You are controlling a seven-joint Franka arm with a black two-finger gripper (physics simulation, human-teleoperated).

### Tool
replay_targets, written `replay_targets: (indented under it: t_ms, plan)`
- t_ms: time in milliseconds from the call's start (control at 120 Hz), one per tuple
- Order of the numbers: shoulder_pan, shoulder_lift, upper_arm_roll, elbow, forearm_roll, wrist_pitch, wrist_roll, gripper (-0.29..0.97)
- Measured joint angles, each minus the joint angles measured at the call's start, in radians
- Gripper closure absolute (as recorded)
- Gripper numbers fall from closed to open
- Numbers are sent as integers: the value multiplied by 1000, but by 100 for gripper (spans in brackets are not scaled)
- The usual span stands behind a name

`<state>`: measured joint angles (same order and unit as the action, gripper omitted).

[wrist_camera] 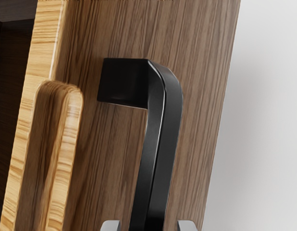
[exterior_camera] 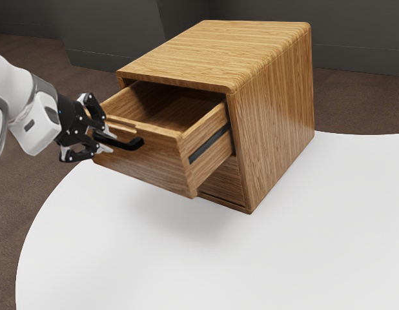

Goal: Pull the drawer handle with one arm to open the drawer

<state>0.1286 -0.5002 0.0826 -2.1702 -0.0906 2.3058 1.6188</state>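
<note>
On the white table [exterior_camera: 186, 265], the claw [exterior_camera: 96, 133] is closed narrowly on one end of the black handle [exterior_camera: 127, 144], a finger on each side. Beyond it, the drawer [exterior_camera: 162, 158] stands well out of the wooden cabinet [exterior_camera: 274, 110].

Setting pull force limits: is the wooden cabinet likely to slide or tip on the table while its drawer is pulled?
Probably stays put: the cabinet is blocky, thick-walled wood sitting flat on the white table. Tipping seems unlikely; the open drawer overhangs but looks empty. Sliding possible on that smooth tabletop.
</note>
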Motion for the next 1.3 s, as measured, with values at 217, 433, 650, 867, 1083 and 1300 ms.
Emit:
replay_targets:
  t_ms: [217, 433, 650, 867, 1083, 1300]
  plan:
    - [0, -33, -1, -24, 0, -3, 0, 62]
    - [0, -65, 0, -52, 4, -7, 0, 62]
    - [0, -104, 0, -80, 6, -13, 0, 63]
    - [7, -128, 0, -95, 7, -24, 0, 63]
    - [9, -161, 0, -117, 12, -37, 1, 63]
    - [10, -187, 30, -83, 23, -74, 4, 47]
